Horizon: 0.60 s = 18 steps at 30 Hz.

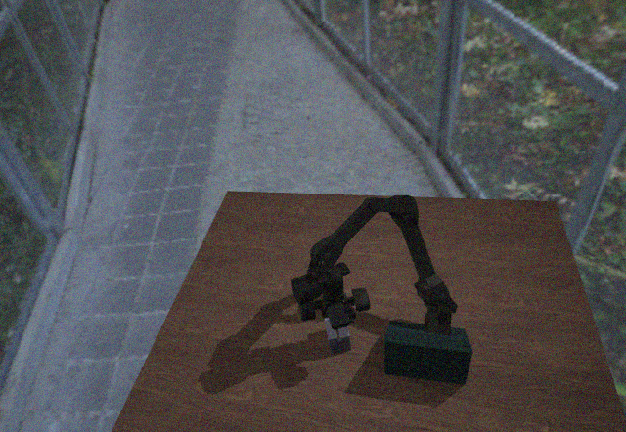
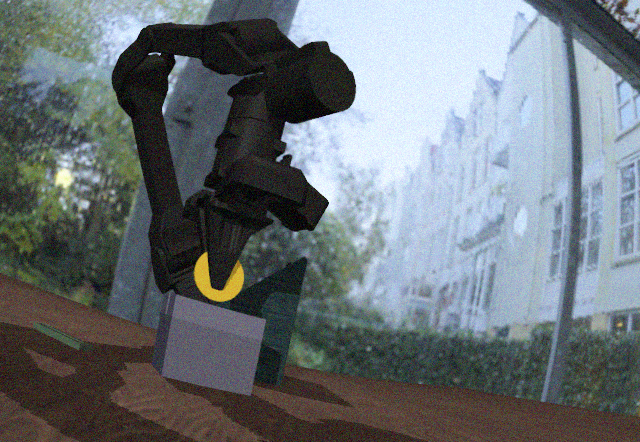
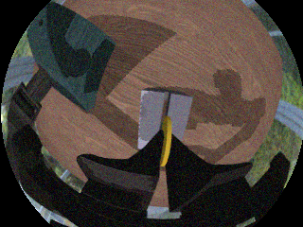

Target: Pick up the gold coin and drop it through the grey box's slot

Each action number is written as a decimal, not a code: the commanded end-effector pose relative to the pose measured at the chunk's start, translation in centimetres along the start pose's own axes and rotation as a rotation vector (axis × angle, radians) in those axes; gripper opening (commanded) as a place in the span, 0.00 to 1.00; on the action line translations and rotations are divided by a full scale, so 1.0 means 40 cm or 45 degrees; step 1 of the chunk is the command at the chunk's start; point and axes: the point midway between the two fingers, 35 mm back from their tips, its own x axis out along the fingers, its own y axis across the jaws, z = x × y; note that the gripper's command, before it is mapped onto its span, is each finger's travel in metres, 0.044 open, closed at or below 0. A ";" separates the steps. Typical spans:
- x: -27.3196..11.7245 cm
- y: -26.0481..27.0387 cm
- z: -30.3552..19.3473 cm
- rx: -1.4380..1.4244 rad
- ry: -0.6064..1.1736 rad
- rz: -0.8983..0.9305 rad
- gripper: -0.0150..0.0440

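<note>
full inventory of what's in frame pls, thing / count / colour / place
coin: 1, gold, on edge between the claw fingers, just above the box lid
box: 1, grey, on the table under the claw; slot in its lid runs in line with the coin in the wrist view
holder: 1, dark green, flat on the table left of the box in the exterior view; nothing in it
table: 1, brown wood, under everything
base block: 1, dark green, at the arm's foot, right of the box in the top view
arm: 1, black, arched from the base block over to the box
claw: 1, black, pointing down, shut on the coin
</note>
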 end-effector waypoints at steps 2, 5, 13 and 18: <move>0.008 0.003 0.000 -0.008 0.005 0.005 0.25; 0.011 0.003 0.000 -0.008 0.005 0.005 0.25; 0.007 0.000 0.000 0.000 0.000 0.000 0.52; 0.007 0.000 0.000 0.000 0.000 0.000 0.53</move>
